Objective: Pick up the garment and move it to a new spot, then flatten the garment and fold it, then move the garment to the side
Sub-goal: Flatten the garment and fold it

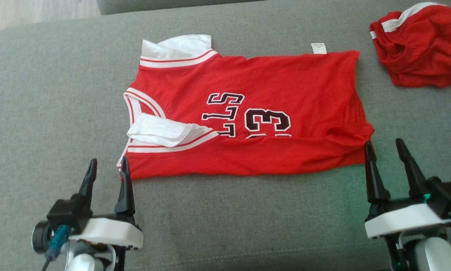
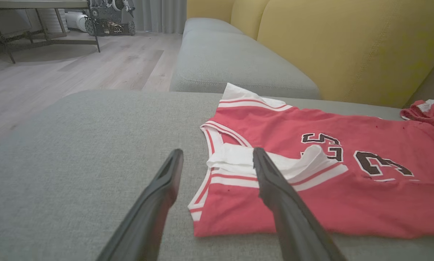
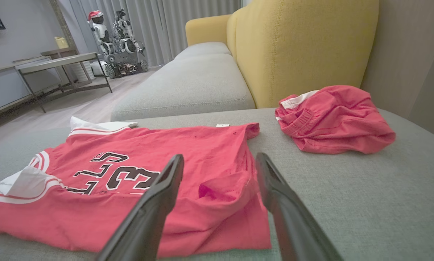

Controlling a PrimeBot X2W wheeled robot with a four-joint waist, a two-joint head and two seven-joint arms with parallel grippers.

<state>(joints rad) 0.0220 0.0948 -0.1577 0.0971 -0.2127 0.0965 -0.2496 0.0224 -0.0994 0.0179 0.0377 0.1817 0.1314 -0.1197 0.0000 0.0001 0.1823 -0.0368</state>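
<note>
jersey: red garment (image 1: 270, 75) lies spread on the grey sofa seat (image 1: 40, 94), number side up, near long edge folded over onto the lower part of the print
collar end: toward the robot's left, white lining showing
left hand: (image 1: 109, 160) fingers spread, holding nothing, at the jersey's near-left corner; contact unclear
right hand: (image 1: 383, 142) fingers spread, holding nothing, at the near-right corner
shorts: bunched red pair (image 1: 421, 49) at far right, apart from the jersey
</note>
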